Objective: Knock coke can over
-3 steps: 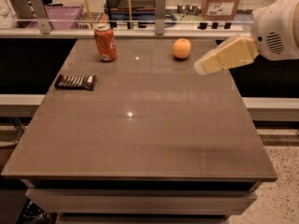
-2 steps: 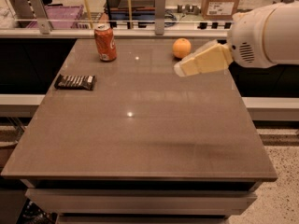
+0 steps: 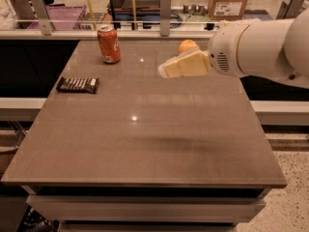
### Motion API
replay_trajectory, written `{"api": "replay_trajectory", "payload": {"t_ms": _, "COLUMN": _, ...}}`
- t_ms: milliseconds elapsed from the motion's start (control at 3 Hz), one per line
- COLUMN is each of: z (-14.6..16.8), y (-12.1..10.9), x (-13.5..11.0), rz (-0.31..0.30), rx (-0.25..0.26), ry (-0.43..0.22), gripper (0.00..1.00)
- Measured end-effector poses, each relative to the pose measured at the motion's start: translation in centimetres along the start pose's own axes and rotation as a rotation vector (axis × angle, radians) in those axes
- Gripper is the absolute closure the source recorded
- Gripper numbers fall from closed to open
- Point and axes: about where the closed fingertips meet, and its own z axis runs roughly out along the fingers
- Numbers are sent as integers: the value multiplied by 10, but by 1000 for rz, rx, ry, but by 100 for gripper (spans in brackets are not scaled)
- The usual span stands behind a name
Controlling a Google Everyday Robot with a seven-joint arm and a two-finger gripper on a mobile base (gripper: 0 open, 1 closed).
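Coke can [image 3: 109, 44]: upright on the tabletop [image 3: 145, 149], in the far-left part, close to the back edge. Silver rim on top, white markings on the orange-red side. Touched by nothing.

Gripper [image 3: 165, 70]: in the air above the far middle of the tabletop, to the right of the coke can and well apart from it, tips pointing left toward the can's side. Fingers [image 3: 189, 63]: cream-coloured, wide open, though from this view they look like one wedge, nothing held. Behind them, white rounded arm [image 3: 256, 47], reaching in from the right edge of the view and covering the far-right corner of the tabletop.

Orange fruit [image 3: 186, 45]: round, just behind the fingers, lower part hidden by them; touching or apart, impossible to tell.

Snack bar [image 3: 77, 84]: dark wrapper, lying flat near the left edge, in front of the coke can and slightly left of it, apart from it.

Soft shadow [image 3: 193, 144]: across the middle of the tabletop, below the arm.

Beyond the back edge: low clear barrier with metal posts [image 3: 165, 13], purple bin [image 3: 63, 17] on the left, cardboard box [image 3: 230, 4] on the right.
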Motion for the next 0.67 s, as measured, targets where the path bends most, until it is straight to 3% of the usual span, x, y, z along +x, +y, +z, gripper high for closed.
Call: {"api": "replay_trajectory", "payload": {"t_ms": 667, "z": 45, "y": -8, "x": -7, "rz": 45, "rx": -1, "ry": -84, "gripper": 0}}
